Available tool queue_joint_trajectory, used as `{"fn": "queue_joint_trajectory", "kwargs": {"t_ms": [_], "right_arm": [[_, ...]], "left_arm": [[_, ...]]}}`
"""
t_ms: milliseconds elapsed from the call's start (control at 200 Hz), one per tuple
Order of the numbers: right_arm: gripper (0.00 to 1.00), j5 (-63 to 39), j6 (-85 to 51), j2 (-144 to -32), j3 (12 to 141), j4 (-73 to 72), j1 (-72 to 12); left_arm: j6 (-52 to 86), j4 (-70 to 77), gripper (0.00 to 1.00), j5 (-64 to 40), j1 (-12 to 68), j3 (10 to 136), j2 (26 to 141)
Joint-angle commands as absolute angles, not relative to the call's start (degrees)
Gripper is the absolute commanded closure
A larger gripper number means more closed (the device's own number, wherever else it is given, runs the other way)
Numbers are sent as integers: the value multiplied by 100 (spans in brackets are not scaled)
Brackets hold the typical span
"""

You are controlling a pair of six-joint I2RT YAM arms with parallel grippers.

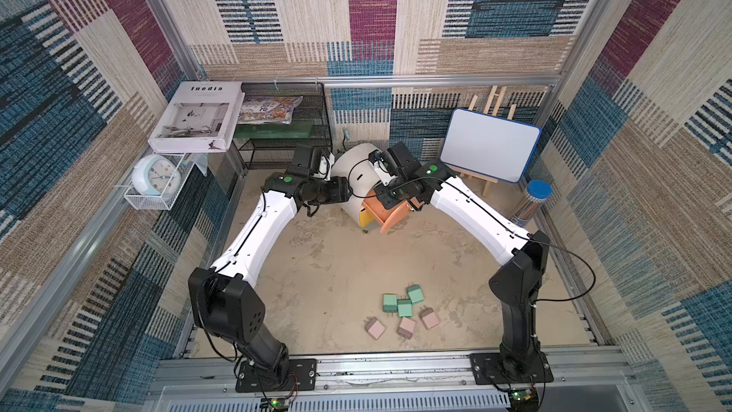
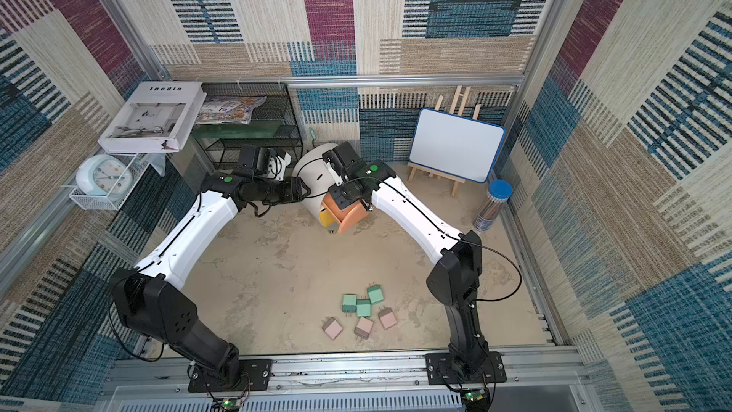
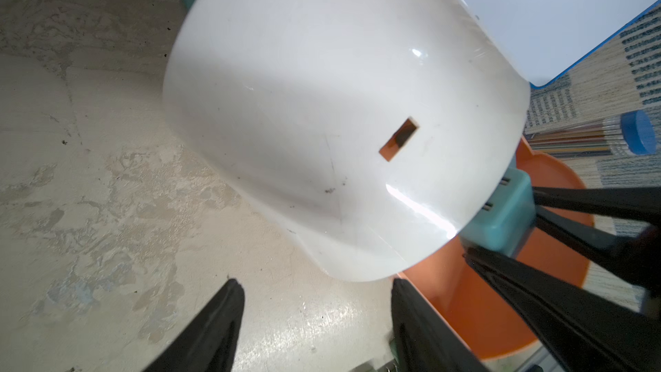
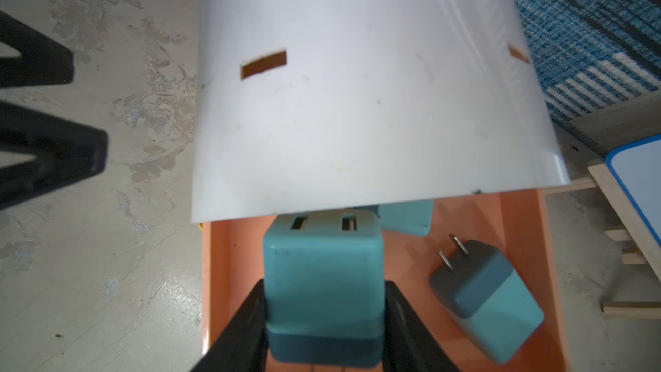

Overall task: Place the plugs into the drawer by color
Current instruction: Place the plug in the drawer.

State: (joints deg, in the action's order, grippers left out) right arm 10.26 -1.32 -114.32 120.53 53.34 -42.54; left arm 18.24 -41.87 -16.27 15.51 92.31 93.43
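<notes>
The drawer unit is a white barrel-shaped cabinet at the back middle, with its peach top drawer pulled out. My right gripper is shut on a light blue plug, held just above the peach drawer. A second light blue plug lies in that drawer, and a third is partly hidden under the cabinet's edge. My left gripper is open and empty beside the cabinet wall. In both top views, three mint green plugs and three pink plugs lie on the table near the front.
A black wire-mesh shelf with a book stands at the back left, above a clock in a white basket. A small whiteboard on an easel and a clear tube with a blue cap stand at the back right.
</notes>
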Motion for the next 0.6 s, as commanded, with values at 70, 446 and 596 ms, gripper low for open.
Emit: {"fn": "queue_joint_trajectory", "kwargs": {"t_ms": [70, 446, 596], "right_arm": [[47, 1027, -30, -11496, 12107, 5370, -4254], [37, 1042, -56, -11298, 12521, 5388, -4254], [36, 985, -112, -10381, 11735, 4584, -4254]], "left_arm": [[1775, -4164, 31, -1626, 1525, 9244, 9309], [1541, -4512, 26, -1341, 1468, 10313, 9713], [1504, -4724, 24, -1378, 1459, 11213, 10243]]}}
